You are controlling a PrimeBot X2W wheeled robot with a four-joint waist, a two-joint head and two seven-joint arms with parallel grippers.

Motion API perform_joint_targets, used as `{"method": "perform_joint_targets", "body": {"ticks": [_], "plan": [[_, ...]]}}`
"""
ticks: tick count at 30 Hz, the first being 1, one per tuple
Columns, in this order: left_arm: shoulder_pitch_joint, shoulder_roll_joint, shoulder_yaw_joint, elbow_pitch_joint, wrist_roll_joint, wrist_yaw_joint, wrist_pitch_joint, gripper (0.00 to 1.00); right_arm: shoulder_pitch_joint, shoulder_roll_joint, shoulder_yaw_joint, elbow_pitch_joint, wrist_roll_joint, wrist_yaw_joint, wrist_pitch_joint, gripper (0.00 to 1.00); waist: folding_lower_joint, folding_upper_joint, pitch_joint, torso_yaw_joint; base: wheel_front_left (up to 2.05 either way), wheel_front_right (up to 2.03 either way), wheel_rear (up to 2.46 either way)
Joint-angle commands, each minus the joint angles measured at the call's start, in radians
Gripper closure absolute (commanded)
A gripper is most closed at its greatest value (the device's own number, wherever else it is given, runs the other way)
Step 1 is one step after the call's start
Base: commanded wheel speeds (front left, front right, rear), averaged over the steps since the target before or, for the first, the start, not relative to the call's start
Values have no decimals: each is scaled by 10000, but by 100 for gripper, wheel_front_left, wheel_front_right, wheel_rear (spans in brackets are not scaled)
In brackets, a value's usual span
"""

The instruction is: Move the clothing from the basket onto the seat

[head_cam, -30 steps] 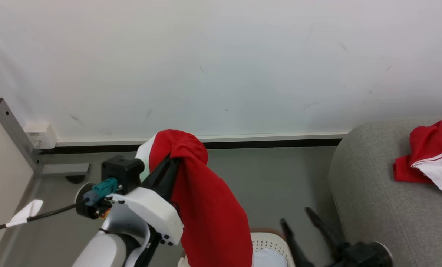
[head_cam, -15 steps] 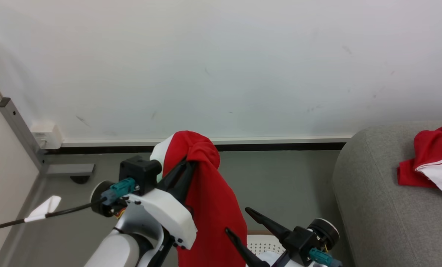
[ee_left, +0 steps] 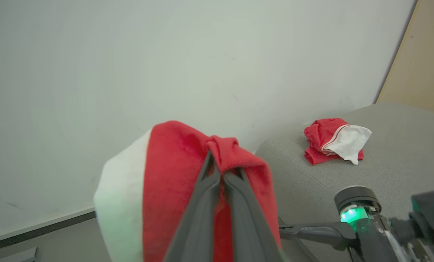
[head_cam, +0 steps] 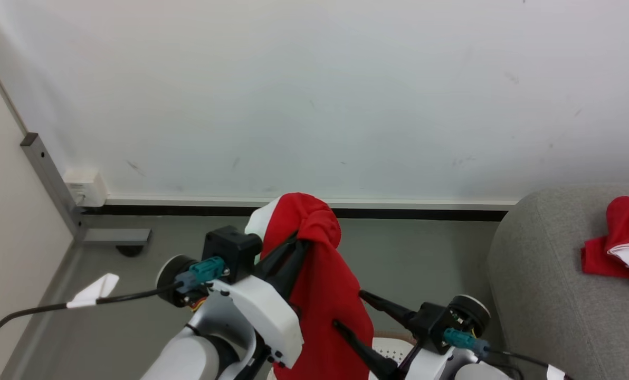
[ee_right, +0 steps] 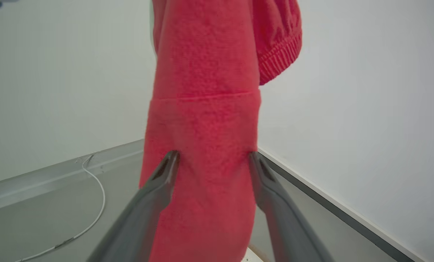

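- Head view: the left gripper (head_cam: pixel 292 252) is up high, its jaws pinching the top fold of a red garment (head_cam: pixel 325 295). The garment hangs straight down like a limp towel over the basket (head_cam: pixel 391 345), a bit of which peeks out at the bottom edge. The right gripper (head_cam: pixel 347 307) sits at the lower part of the cloth with its jaws spread. The seat (head_cam: pixel 546 295) is off to the right, well apart from the garment, with a red-and-white piece (head_cam: pixel 620 248) already lying on it.
- Left wrist view: the jaws are pressed together on a bunched red fold right beside the white band (ee_left: pixel 122 189), and cloth spills down both sides of them. The seat and the other piece are beyond.
- Right wrist view: the jaws are wide apart, one on each side of the hanging cloth with the tips right at its edges. They're not squeezing it, as far as I can tell. There's a ribbed hem (ee_right: pixel 279 62) up top.
- Handling guess: it looks light, soft and fleecy, not slippery, and there's nothing to break. It'll sag and swing though. A bunched fold is the safest thing to grab, since a single thin layer could slide out. A second hold partway down should keep the tail from dragging over the basket rim on the way to the seat.
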Motion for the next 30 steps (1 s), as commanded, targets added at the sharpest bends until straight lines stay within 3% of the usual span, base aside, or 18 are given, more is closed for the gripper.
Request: {"method": "perform_joint_targets", "body": {"ticks": [1, 10, 11, 12, 16, 25, 26, 27, 29, 30], "plan": [[-99, -36, -61, -54, -48, -57, 35, 100, -302, -155, 184, 41, 300, -22, -25, 0, 0, 0, 0, 68, 0, 0, 0], [-205, -265, -483, -93, -100, -197, 150, 100, -899, -258, 1677, 132, 1886, -22, -30, 0, 0, 0, -59, 293, 0, 0, 0], [-219, -284, -510, -85, -95, -200, 164, 100, -948, -223, 1787, 198, 2043, -22, -30, 4, 0, 0, -52, 309, 0, 0, 0], [-247, -320, -552, -57, -110, -200, 169, 100, -987, -98, 1902, 333, 2451, -22, -31, 100, 0, 0, -41, 330, 0, 0, 0], [-297, -316, -527, 5, -128, -169, 133, 100, -1135, 29, 1730, 380, 2791, -22, -23, 100, 0, 0, 10, 338, 0, 0, 0], [-179, -173, -354, 216, -195, -9, -54, 98, -640, -169, 318, 13, 2703, -22, -23, 100, 0, 0, 223, 233, 0, 0, 0], [-159, -153, -322, 254, -185, 22, -86, 81, -574, -217, 136, -74, 2670, -22, -23, 100, 0, 0, 247, 201, 0, 0, 0], [-136, -127, -301, 301, -172, 23, -93, 58, -507, -279, -19, -142, 2638, -22, -23, 100, 0, 0, 266, 166, 0, 0, 0], [-88, -97, -290, 368, -138, 73, -148, 0, -352, -422, -378, -278, 2563, -22, -23, 100, 0, 0, 305, 85, 0, 0, 0], [-61, -84, -300, 406, -121, 89, -179, 0, -293, -495, -565, -361, 2526, -22, -23, 100, 0, 0, 326, 40, 0, 0, 0]]}}
